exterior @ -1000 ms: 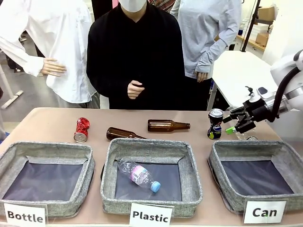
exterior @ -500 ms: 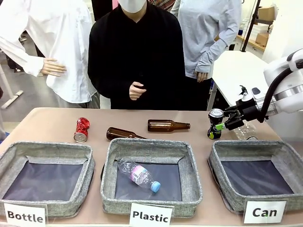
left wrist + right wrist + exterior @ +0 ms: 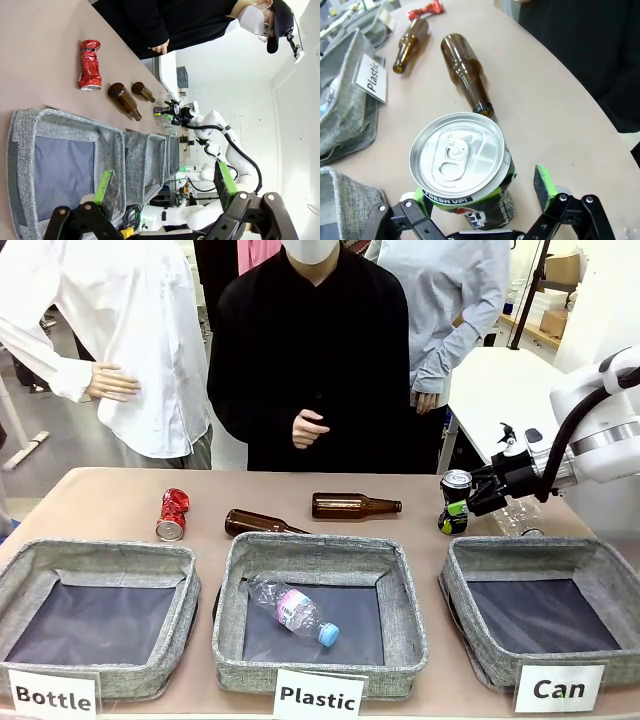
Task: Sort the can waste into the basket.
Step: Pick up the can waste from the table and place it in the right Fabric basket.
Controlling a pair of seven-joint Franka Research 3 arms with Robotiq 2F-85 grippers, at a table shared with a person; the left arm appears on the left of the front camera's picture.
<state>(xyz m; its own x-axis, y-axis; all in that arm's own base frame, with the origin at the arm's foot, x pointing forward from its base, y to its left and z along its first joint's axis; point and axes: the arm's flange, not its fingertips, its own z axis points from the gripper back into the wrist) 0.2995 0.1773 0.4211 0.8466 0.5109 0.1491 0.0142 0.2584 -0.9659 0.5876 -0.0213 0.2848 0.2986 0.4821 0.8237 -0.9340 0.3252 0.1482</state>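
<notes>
Two green pads [image 3: 543, 186] of the right gripper [image 3: 468, 502] bracket the upright dark drink can [image 3: 462, 165], one pad clear of its wall, so nothing is pinched yet. A level, centred squeeze should keep it from tipping. The "Can" basket [image 3: 545, 548] sits just beside the can, and the crushed red can [image 3: 172, 514] lies well apart to the left.

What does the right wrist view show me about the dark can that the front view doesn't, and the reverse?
Right wrist: the silver top of the dark can, and a gap between one green pad and its side; not yet clamped. Front: the Can basket just nearside of it, the red can far left. Both: right gripper around the can, two brown bottles lying.
</notes>
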